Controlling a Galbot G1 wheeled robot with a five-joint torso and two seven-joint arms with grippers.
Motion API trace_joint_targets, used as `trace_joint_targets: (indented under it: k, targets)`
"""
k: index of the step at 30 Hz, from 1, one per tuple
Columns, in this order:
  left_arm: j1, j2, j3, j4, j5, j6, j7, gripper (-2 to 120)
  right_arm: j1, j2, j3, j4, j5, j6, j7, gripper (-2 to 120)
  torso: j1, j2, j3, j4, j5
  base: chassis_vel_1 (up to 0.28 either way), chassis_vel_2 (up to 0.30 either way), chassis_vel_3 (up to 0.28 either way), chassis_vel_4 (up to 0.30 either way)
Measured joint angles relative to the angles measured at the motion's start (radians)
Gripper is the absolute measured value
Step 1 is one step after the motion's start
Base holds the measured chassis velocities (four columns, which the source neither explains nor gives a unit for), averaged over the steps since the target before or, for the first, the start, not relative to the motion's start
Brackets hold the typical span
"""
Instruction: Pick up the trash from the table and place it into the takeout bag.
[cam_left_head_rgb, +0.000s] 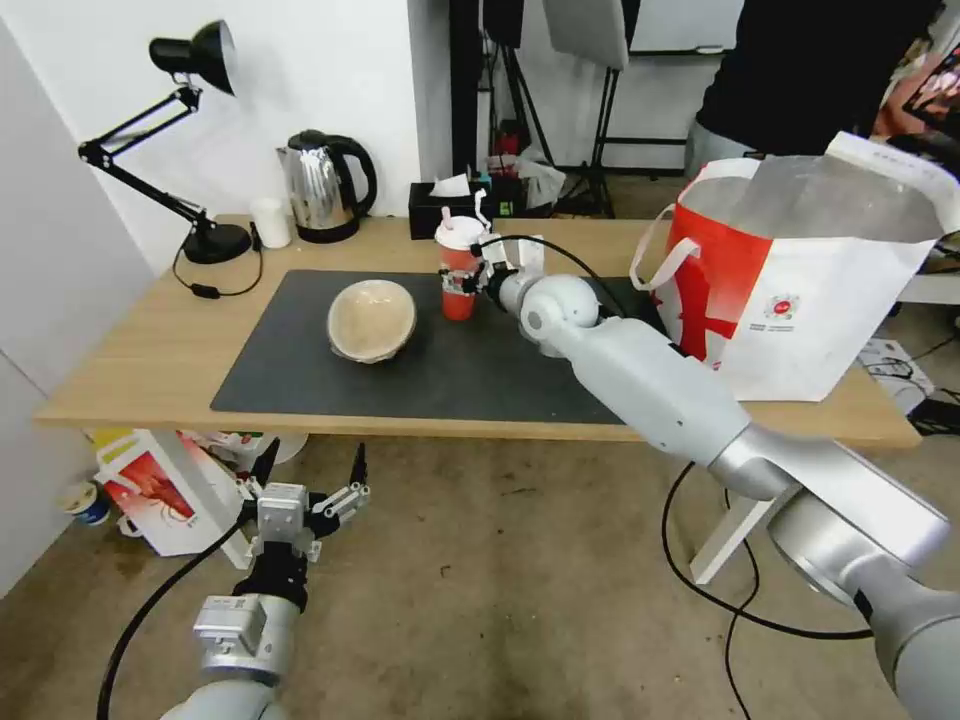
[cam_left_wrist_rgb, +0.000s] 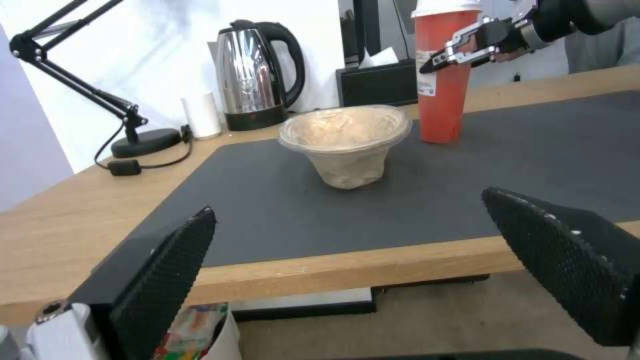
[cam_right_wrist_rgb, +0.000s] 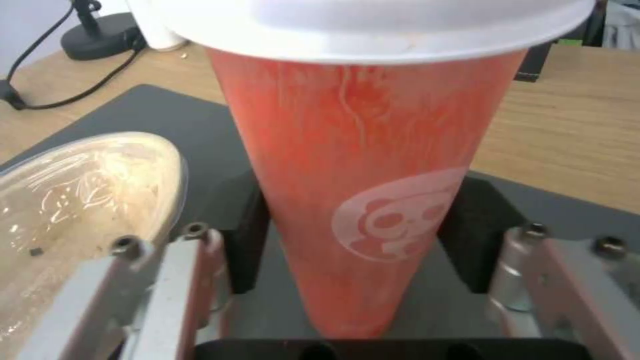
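Note:
A red cup (cam_left_head_rgb: 459, 285) with a white lid and straw stands on the dark grey mat (cam_left_head_rgb: 420, 385) of the table (cam_left_head_rgb: 150, 350). My right gripper (cam_left_head_rgb: 472, 275) reaches in from the right. It is closing on the red cup (cam_right_wrist_rgb: 360, 175), one black pad (cam_right_wrist_rgb: 247, 235) on each side, and the cup's base rests on the mat. A tan paper bowl (cam_left_head_rgb: 371, 318) sits tilted just left of the cup. The takeout bag (cam_left_head_rgb: 800, 300) stands open at the table's right end. My left gripper (cam_left_head_rgb: 310, 485) hangs open below the table's front edge, holding nothing.
At the back of the table stand a black desk lamp (cam_left_head_rgb: 190, 150), a small white cup (cam_left_head_rgb: 270, 222), a steel kettle (cam_left_head_rgb: 322, 185) and a black tissue box (cam_left_head_rgb: 440, 208). A white box with a red picture (cam_left_head_rgb: 165, 490) lies on the floor under the left end.

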Motion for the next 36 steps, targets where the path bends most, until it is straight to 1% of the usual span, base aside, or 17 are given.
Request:
trace_joint_targets:
  k: [2, 4, 5, 7, 10, 13, 14, 17, 20, 22, 24, 25, 29, 30, 33, 34, 36]
  targets:
    - [0.0, 0.0, 0.0, 0.0, 0.0, 0.0, 0.0, 100, -0.001, 0.001, 0.0, 0.0, 0.001, 0.0, 0.002, 44, 0.0, 0.0, 0.0, 0.0, 0.0, 0.0, 0.0, 0.0, 0.0]
    - [0.0, 0.0, 0.0, 0.0, 0.0, 0.0, 0.0, 100, -0.002, 0.001, 0.0, 0.001, 0.001, 0.0, 0.003, 42, 0.0, 0.0, 0.0, 0.0, 0.0001, 0.0, 0.0, 0.0, 0.0]
    - [0.0, 0.0, 0.0, 0.0, 0.0, 0.0, 0.0, 100, -0.002, 0.001, 0.0, 0.001, 0.001, 0.0, 0.003, 37, 0.0, 0.0, 0.0, 0.0, 0.0001, 0.0, 0.0, 0.0, 0.0]
    - [0.0, 0.0, 0.0, 0.0, 0.0, 0.0, 0.0, 100, -0.002, 0.001, 0.0, 0.001, 0.001, 0.0, 0.003, 36, 0.0, 0.0, 0.0, 0.0, 0.0001, 0.0, 0.0, 0.0, 0.0]
    - [0.0, 0.0, 0.0, 0.0, 0.0, 0.0, 0.0, 100, -0.002, -0.001, 0.001, 0.001, 0.001, 0.002, 0.002, 23, 0.0, 0.0, 0.0, 0.0, 0.0, 0.0, 0.0, 0.0, 0.0]
    - [0.0, 0.0, 0.0, 0.0, 0.0, 0.0, 0.0, 100, -0.002, -0.007, 0.001, 0.007, 0.001, 0.003, 0.002, 19, 0.0, 0.0, 0.0, -0.0001, 0.0, 0.0, 0.0, 0.0, 0.0]
    - [0.0, 0.0, 0.0, 0.0, 0.0, 0.0, 0.0, 100, 0.001, -0.015, 0.001, 0.023, 0.003, 0.003, 0.005, 14, 0.0, 0.0, 0.0, -0.0002, 0.0001, 0.0, 0.0, 0.0, 0.0]
    - [0.0, 0.0, 0.0, 0.0, 0.0, 0.0, 0.0, 100, 0.011, -0.036, -0.004, 0.062, 0.014, 0.0, 0.013, 8, 0.0, 0.0, 0.0, 0.0, 0.0, 0.0, 0.0, 0.0, 0.0]
    - [0.0, 0.0, 0.0, 0.0, 0.0, 0.0, 0.0, 100, 0.023, -0.068, -0.006, 0.123, 0.044, -0.014, 0.034, 7, 0.0, 0.0, 0.0, -0.0001, 0.0, 0.0, 0.0, 0.0, 0.0]
    - [0.0, 0.0, 0.0, 0.0, 0.0, 0.0, 0.0, 100, 0.041, -0.099, -0.006, 0.186, 0.081, -0.025, 0.056, 7, 0.0, 0.0, 0.0, -0.0001, 0.0001, 0.0, 0.0, 0.0, 0.0]
    - [0.0, 0.0, 0.0, 0.0, 0.0, 0.0, 0.0, 100, 0.081, -0.164, -0.005, 0.29, 0.14, -0.043, 0.088, 7, 0.0, 0.0, 0.0, 0.0001, 0.0, 0.0, 0.0, 0.0, 0.0]
    - [0.0, 0.0, 0.0, 0.0, 0.0, 0.0, 0.0, 100, 0.081, -0.164, -0.005, 0.29, 0.14, -0.043, 0.088, 7, 0.0, 0.0, 0.0, 0.0001, 0.0, 0.0, 0.0, 0.0, 0.0]
    - [0.0, 0.0, 0.0, 0.0, 0.0, 0.0, 0.0, 100, 0.131, -0.286, 0.005, 0.441, 0.233, -0.065, 0.145, 7, 0.0, 0.0, 0.0, -0.0003, 0.0002, 0.0, 0.0, 0.0, 0.0]
    - [0.0, 0.0, 0.0, 0.0, 0.0, 0.0, 0.0, 100, 0.131, -0.286, 0.005, 0.441, 0.233, -0.065, 0.145, 7, 0.0, 0.0, 0.0, -0.0003, 0.0002, 0.0, 0.0, 0.0, 0.0]
    - [0.0, 0.0, 0.0, 0.0, 0.0, 0.0, 0.0, 100, 0.138, -0.388, 0.03, 0.569, 0.311, -0.1, 0.207, 7, 0.0, 0.0, 0.0, -0.0002, 0.0003, 0.0, 0.0, 0.0, 0.0]
    - [0.0, 0.0, 0.0, 0.0, 0.0, 0.0, 0.0, 100, 0.138, -0.388, 0.03, 0.569, 0.311, -0.1, 0.207, 7, 0.0, 0.0, 0.0, -0.0002, 0.0003, 0.0, 0.0, 0.0, 0.0]
    - [0.0, 0.0, 0.0, 0.0, 0.0, 0.0, 0.0, 100, 0.135, -0.429, 0.035, 0.62, 0.333, -0.112, 0.225, 7, 0.0, 0.0, 0.0, -0.0001, 0.0003, 0.0, 0.0, 0.0, 0.0]
